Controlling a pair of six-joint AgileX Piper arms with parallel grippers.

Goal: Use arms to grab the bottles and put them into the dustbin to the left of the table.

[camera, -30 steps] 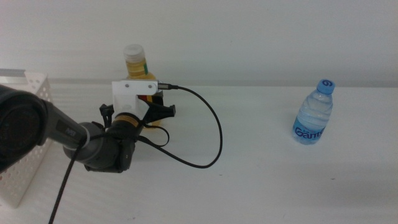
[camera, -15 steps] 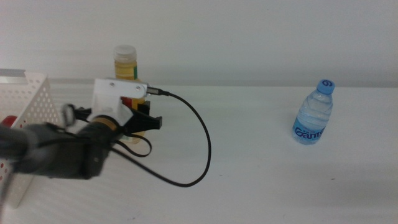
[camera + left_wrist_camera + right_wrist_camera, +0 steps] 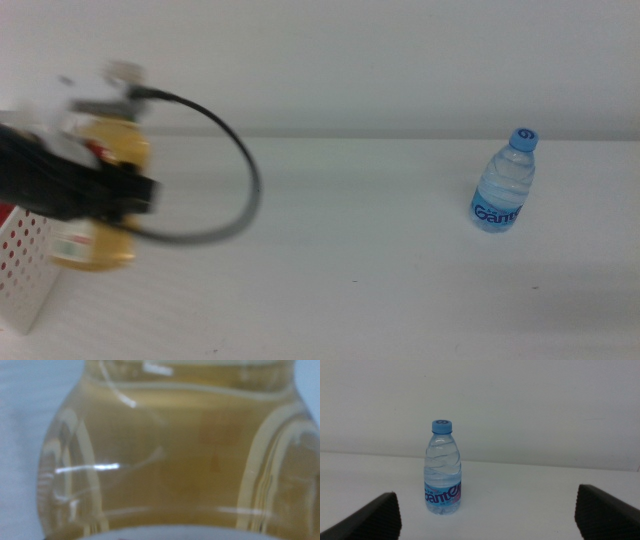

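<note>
The yellow juice bottle [image 3: 97, 247] hangs tilted and motion-blurred at the far left, above the table [image 3: 350, 250]. My left gripper [image 3: 112, 190] is shut on it, right beside the white perforated dustbin [image 3: 27, 275]. In the left wrist view the juice bottle [image 3: 170, 455] fills the picture and hides the jaws. The clear blue-capped water bottle [image 3: 503, 182] stands upright at the right. My right gripper [image 3: 490, 517] is open, its jaws wide apart, facing the water bottle [image 3: 443, 467] from some distance. It does not show in the middle view.
A black cable [image 3: 235, 190] loops off the left wrist over the table. A small patch of red [image 3: 5, 213] shows at the dustbin's rim. A white wall stands behind the table's far edge.
The left arm has swung left with the juice bottle, lifting it off the table to the dustbin's edge and tilting it. The water bottle has not moved.
</note>
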